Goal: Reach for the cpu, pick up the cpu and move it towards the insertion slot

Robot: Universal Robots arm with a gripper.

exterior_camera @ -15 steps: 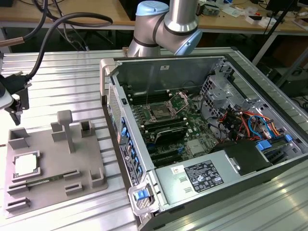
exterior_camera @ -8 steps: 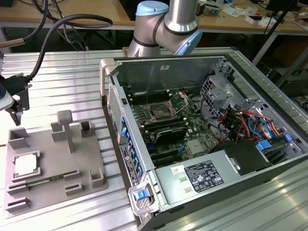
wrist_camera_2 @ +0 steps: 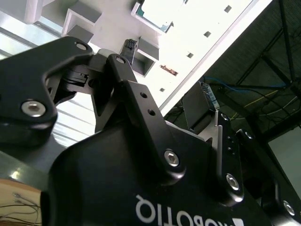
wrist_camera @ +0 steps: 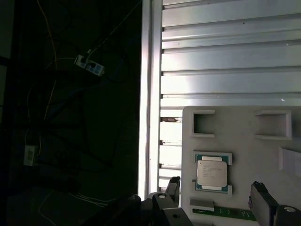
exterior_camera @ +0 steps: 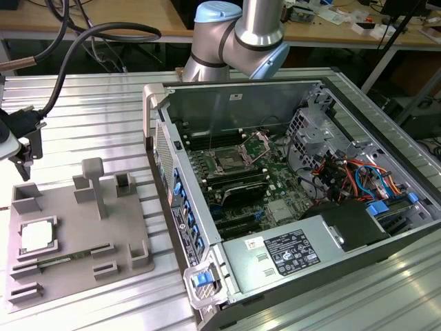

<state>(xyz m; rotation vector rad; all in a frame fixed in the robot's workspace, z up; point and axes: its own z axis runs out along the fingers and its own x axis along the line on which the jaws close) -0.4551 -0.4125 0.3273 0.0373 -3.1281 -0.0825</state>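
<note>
The cpu (exterior_camera: 36, 236) is a thin square chip with a pale metal top, lying flat in a recess of the grey plastic fixture (exterior_camera: 83, 227) at the exterior view's left. In the first wrist view the cpu (wrist_camera: 212, 173) shows with a green rim. My gripper (exterior_camera: 25, 153) hangs above the fixture's far left edge, higher than the cpu and apart from it. In the first wrist view the gripper (wrist_camera: 216, 194) is open, and its dark fingertips (wrist_camera: 173, 185) stand wide apart with nothing between them. The insertion slot (exterior_camera: 227, 163) sits on the green board inside the opened computer case, with its metal frame lifted.
The computer case (exterior_camera: 289, 207) lies open on the ribbed aluminium table (exterior_camera: 103, 103), with its tall side wall (exterior_camera: 172, 172) between the fixture and the board. Upright grey posts (exterior_camera: 93, 183) rise from the fixture. Cables (exterior_camera: 351, 176) and drive cages crowd the case's far side.
</note>
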